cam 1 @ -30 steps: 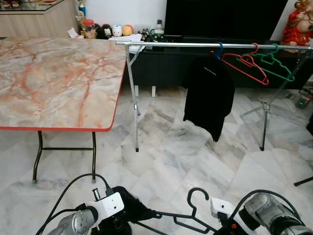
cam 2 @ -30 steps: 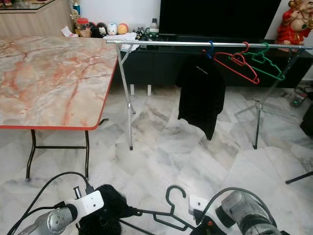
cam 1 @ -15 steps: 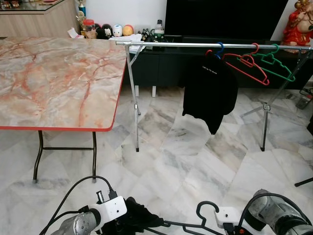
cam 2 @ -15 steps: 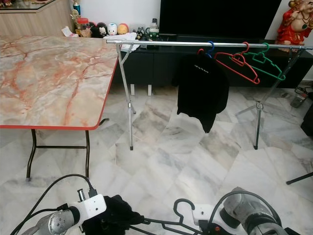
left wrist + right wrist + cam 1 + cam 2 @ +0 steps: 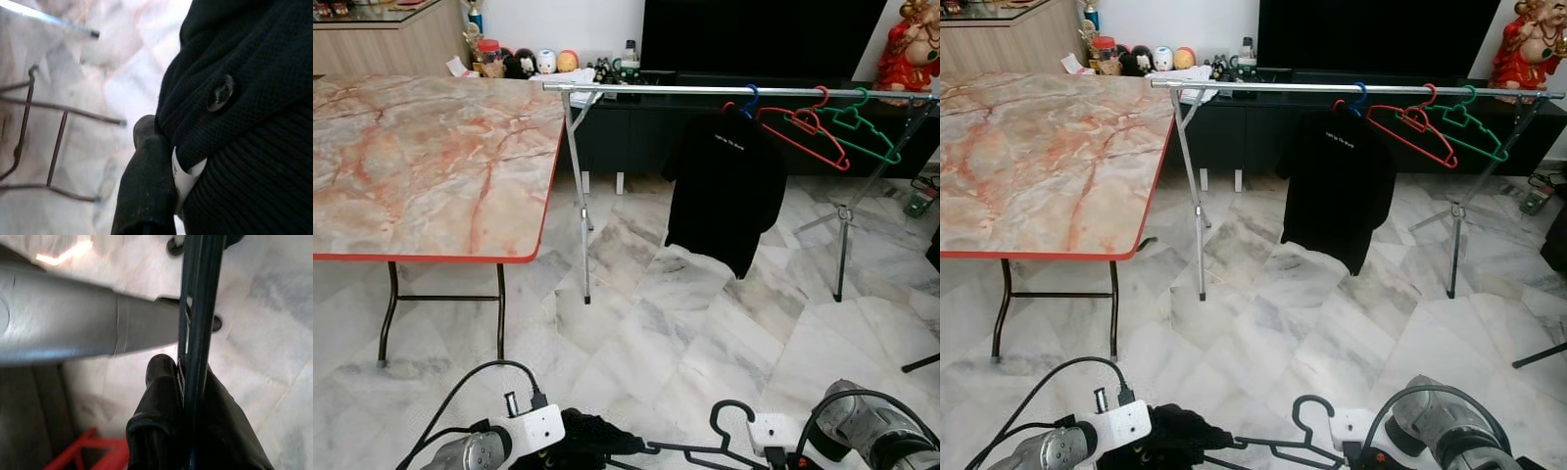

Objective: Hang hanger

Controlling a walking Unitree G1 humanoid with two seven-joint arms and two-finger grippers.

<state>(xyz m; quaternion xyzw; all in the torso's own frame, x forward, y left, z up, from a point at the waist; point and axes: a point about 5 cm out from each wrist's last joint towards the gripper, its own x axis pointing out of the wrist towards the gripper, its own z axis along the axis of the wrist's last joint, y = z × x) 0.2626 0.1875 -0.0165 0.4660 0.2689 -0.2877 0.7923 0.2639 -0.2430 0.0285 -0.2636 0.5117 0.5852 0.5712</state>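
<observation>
Low at frame bottom, right tool [image 5: 188, 382] clenches one black plastic hanger [image 5: 729, 431]; left tool [image 5: 161, 161] grips dark knit garment [image 5: 244, 98]. Silver rail [image 5: 705, 90]: one black shirt [image 5: 724, 186], two empty hangers, red [image 5: 808, 132] and green [image 5: 867, 132]. Tools partly cut off.

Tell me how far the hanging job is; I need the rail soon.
Done: a black shirt already hangs on the rail. In hand: the right gripper clamps a dark hanger, the left gripper grips a black garment, both low above the floor. Left: hooking that hanger onto the rail.
</observation>
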